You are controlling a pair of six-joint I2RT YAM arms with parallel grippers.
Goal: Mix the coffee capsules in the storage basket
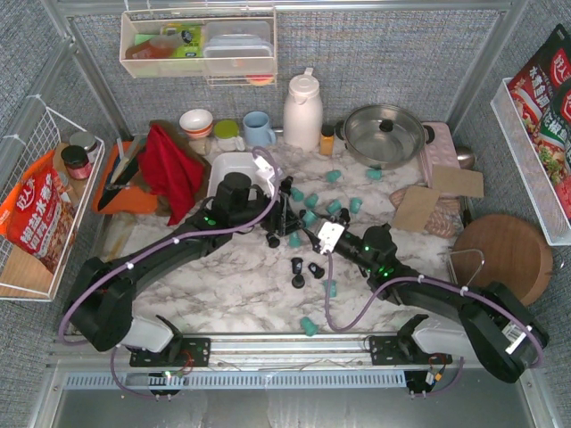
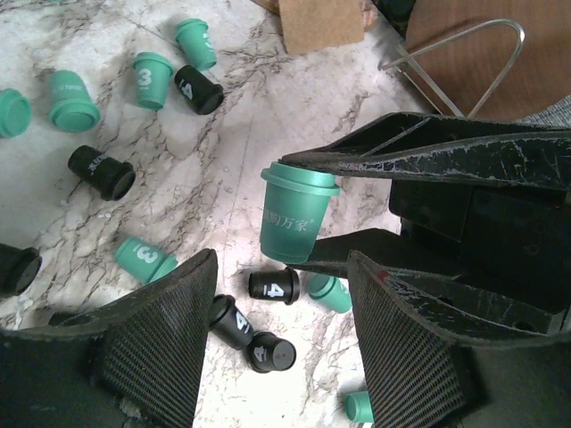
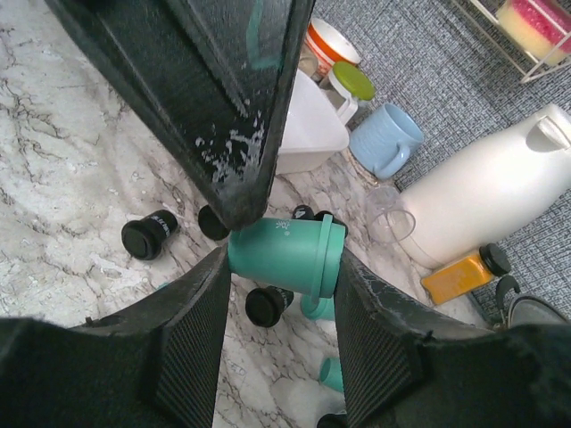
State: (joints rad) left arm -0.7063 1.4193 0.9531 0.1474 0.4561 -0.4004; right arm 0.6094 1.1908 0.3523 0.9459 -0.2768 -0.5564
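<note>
Reference landmark: the storage basket [image 1: 223, 166], which stands at the rear centre of the marble table [image 1: 223, 285], just in front of the blue mug [image 1: 259, 129].

1. Right gripper [image 3: 281, 267]: pinched on one teal capsule [image 2: 294, 214]. One finger bears on the rim end and the other on the base end. The capsule is held above the tabletop, just right of the basket and on its near side.
2. Left gripper [image 2: 281, 267]: jaws spread, with a gap wider than the capsule. Its fingertips flank the lower end of the held capsule. In the right wrist view one of its fingers meets the capsule's base. Whether it presses on the capsule cannot be told.
3. Remaining coffee capsules [image 1: 308, 325]: teal and black, loose on the table outside the basket. A teal group lies to the right of the basket. Several black ones lie on its near side, below the two grippers. Some stand upright and others lie on their sides.
4. Left arm: crosses the near right corner of the basket and hides part of its rim.
</note>
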